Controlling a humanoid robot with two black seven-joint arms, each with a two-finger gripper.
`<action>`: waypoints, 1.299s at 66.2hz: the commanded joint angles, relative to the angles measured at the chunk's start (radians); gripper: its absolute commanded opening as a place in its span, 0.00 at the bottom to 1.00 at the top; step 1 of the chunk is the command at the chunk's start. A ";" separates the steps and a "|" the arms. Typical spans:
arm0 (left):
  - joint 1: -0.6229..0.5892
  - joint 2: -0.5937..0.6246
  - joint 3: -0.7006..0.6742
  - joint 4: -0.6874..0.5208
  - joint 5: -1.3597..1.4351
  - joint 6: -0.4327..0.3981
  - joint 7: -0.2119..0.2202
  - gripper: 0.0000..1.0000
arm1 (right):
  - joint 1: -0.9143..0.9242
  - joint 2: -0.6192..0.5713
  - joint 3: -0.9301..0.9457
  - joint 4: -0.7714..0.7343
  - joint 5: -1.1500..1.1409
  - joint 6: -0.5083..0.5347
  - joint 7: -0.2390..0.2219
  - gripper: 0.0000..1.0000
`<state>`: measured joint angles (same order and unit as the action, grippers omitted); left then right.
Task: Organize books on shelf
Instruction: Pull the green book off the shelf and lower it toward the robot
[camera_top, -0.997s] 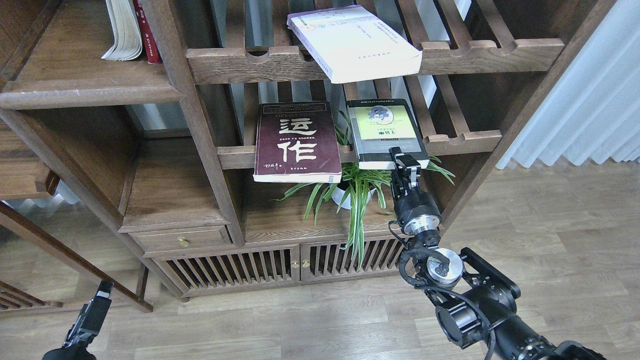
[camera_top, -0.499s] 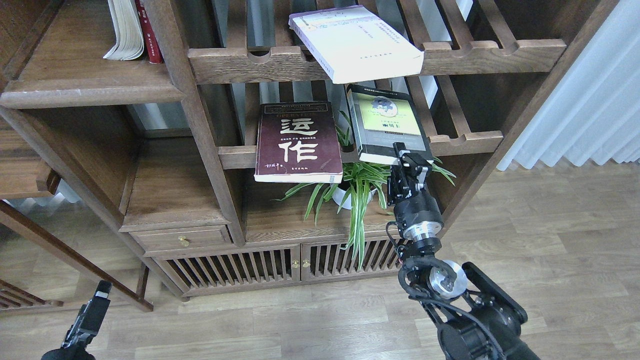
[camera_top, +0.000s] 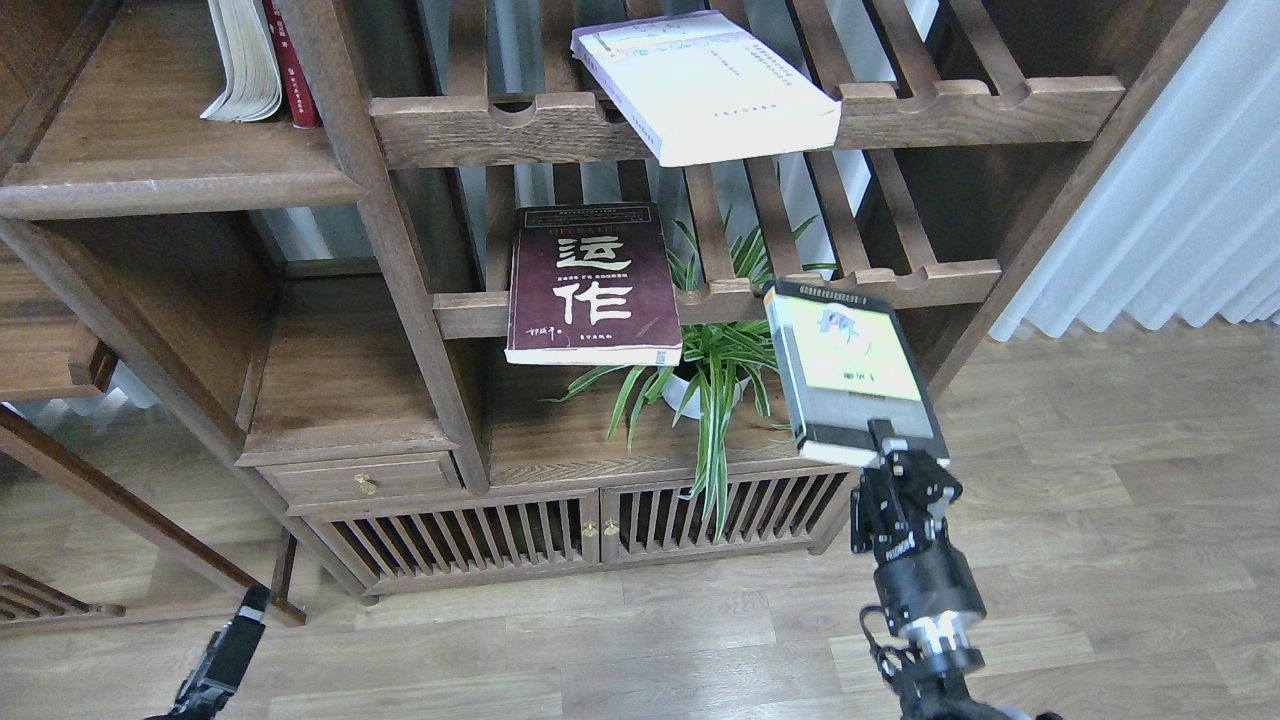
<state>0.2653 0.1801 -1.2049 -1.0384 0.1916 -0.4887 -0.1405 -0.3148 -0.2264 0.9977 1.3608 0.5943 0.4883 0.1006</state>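
Note:
My right gripper (camera_top: 885, 445) is shut on the lower edge of the black-grey book with the yellow-green panel (camera_top: 850, 365) and holds it in the air in front of the bookcase, clear of the slatted rack. The maroon book with white characters (camera_top: 592, 285) lies on the middle slatted rack, overhanging its front rail. The white-lavender book (camera_top: 705, 85) lies tilted on the upper slatted rack. The solid dark-brown shelf board (camera_top: 170, 150) is at the upper left. My left gripper (camera_top: 228, 660) is low at the bottom left, seen small and dark.
Two books (camera_top: 255, 60) stand leaning on the solid shelf at the top left. A potted spider plant (camera_top: 705, 385) stands on the cabinet top below the middle rack. A white curtain (camera_top: 1180, 200) hangs at the right. Wooden floor lies in front.
My right gripper has pulled the black-grey book off the middle rack, down and toward me to the right. The left gripper has shifted slightly right. The other books have not moved.

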 joint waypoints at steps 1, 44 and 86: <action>-0.001 -0.004 0.007 0.000 -0.187 0.000 0.255 0.99 | -0.026 -0.014 -0.082 -0.017 -0.008 0.000 -0.039 0.04; -0.046 0.104 0.331 -0.152 -0.600 0.000 0.403 0.93 | 0.017 0.104 -0.332 -0.227 -0.162 0.000 -0.186 0.05; -0.113 0.096 0.447 -0.121 -0.594 0.000 0.401 0.93 | 0.014 0.165 -0.358 -0.239 -0.185 0.000 -0.196 0.05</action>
<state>0.1642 0.2819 -0.7633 -1.1725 -0.4035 -0.4887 0.2597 -0.3005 -0.0649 0.6542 1.1213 0.4171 0.4887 -0.0951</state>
